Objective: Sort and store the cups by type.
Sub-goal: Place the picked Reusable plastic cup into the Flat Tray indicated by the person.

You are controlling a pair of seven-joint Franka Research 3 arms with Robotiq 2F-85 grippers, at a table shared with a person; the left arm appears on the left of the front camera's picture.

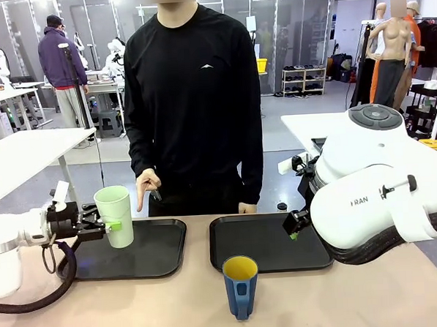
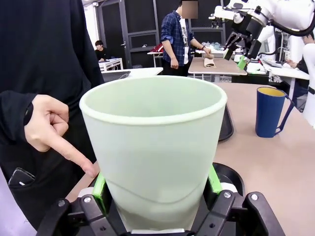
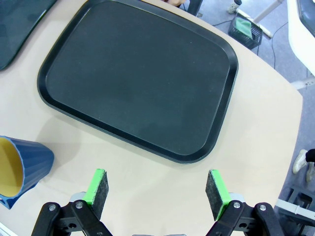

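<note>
Holding the green cup (image 2: 152,137), the left gripper (image 2: 156,187) hangs at nine o'clock, over the left tray (image 1: 161,251). The right gripper (image 3: 157,194) is wide open above the right tray (image 3: 138,78). The blue cup (image 1: 240,287) stands on the table (image 1: 160,309) at six o'clock. The right arm (image 1: 366,192) reads "FRAN".

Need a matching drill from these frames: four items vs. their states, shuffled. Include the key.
Items:
1. green tumbler
2. blue cup
3. person's hand
4. right jaws

States:
A. standing on the table
B. open, holding nothing
C. clamped in the left jaws
D. pointing a finger down

Pairs: 1-C, 2-A, 3-D, 4-B
</note>
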